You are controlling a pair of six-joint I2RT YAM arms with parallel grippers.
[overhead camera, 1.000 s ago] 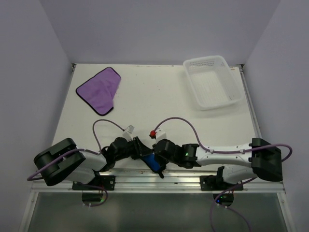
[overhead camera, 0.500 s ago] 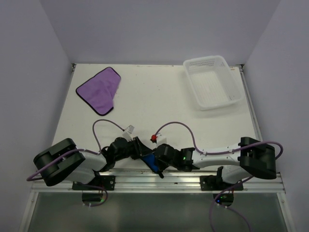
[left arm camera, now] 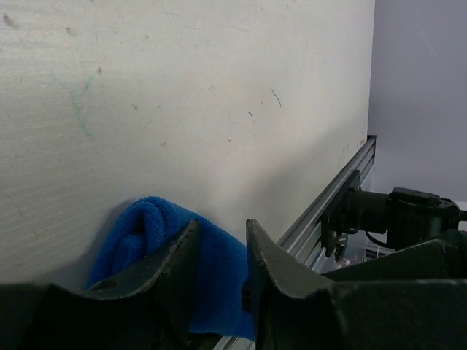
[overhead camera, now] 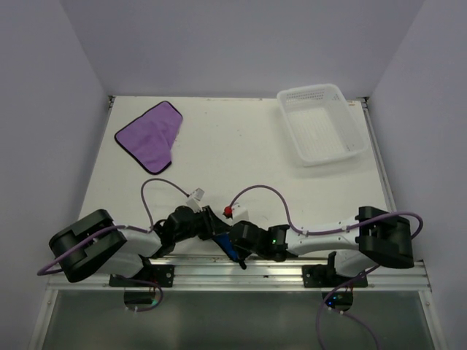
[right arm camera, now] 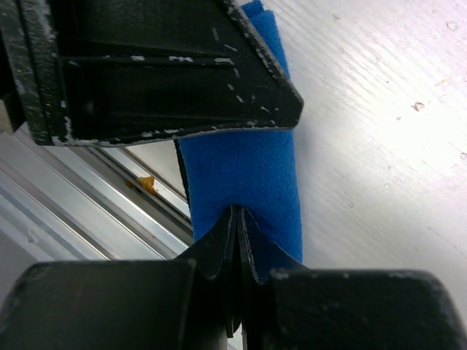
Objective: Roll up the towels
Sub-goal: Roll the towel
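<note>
Folding lower along the near rail, the right arm [overhead camera: 321, 235] presses its clenched right gripper [right arm camera: 237, 219] onto the rolled blue towel [right arm camera: 241, 168] at the table's [overhead camera: 219, 160] near edge, where the left gripper [left arm camera: 221, 226] straddles it, jaws partly apart, grip unclear, while the purple towel [overhead camera: 151, 135] lies flat far-left.

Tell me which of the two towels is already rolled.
The blue towel, a tight roll at the near edge of the table; the purple towel lies spread flat at the far left.
</note>
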